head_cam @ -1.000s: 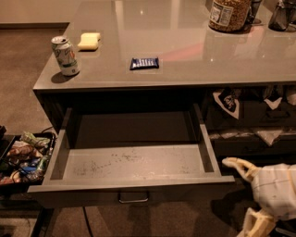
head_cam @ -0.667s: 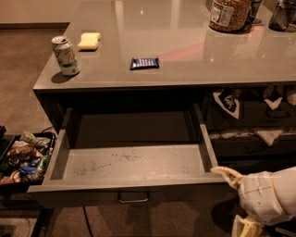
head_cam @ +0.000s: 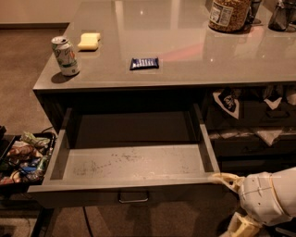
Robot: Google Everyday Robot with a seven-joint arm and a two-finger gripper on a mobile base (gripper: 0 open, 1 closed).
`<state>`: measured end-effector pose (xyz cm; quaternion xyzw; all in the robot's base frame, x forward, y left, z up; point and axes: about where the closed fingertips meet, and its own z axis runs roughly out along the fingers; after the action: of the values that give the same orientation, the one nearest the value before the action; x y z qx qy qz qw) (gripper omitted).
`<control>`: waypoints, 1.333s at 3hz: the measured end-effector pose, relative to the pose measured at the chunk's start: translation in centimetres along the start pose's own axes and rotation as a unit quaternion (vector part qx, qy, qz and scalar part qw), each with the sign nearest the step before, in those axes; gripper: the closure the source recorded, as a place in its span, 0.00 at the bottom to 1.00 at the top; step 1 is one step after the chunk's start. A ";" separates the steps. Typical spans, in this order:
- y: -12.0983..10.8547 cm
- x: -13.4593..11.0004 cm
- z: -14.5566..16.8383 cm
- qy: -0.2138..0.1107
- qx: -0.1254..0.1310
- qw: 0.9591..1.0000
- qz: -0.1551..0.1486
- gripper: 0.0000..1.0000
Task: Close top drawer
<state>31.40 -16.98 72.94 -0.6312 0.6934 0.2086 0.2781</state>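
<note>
While the gripper (head_cam: 226,202) sits low at right, fingers spread and empty, one fingertip meets the right front corner of the top drawer (head_cam: 134,164), which stands pulled far out; better, I judge, to press nearer the handle (head_cam: 133,198) and drive straight back under the counter (head_cam: 185,55).

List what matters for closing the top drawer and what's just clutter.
Job: top drawer, pulled out, empty; its handle; gripper, open, at the drawer's front right corner.
Lying about: soda can, yellow sponge, blue packet, jar on the counter; snack bin at left; white rags at right.
</note>
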 end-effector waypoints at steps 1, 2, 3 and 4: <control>0.0 0.0 0.0 0.000 0.000 1.000 0.000 0.42; 0.1 0.1 0.5 -0.005 0.005 1.000 -0.002 0.65; 0.4 1.2 3.2 -0.043 0.026 0.999 0.003 0.89; 0.0 2.6 6.8 -0.080 0.063 0.995 -0.008 1.00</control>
<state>32.14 -14.62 66.14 -0.5992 0.6758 0.2123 0.3730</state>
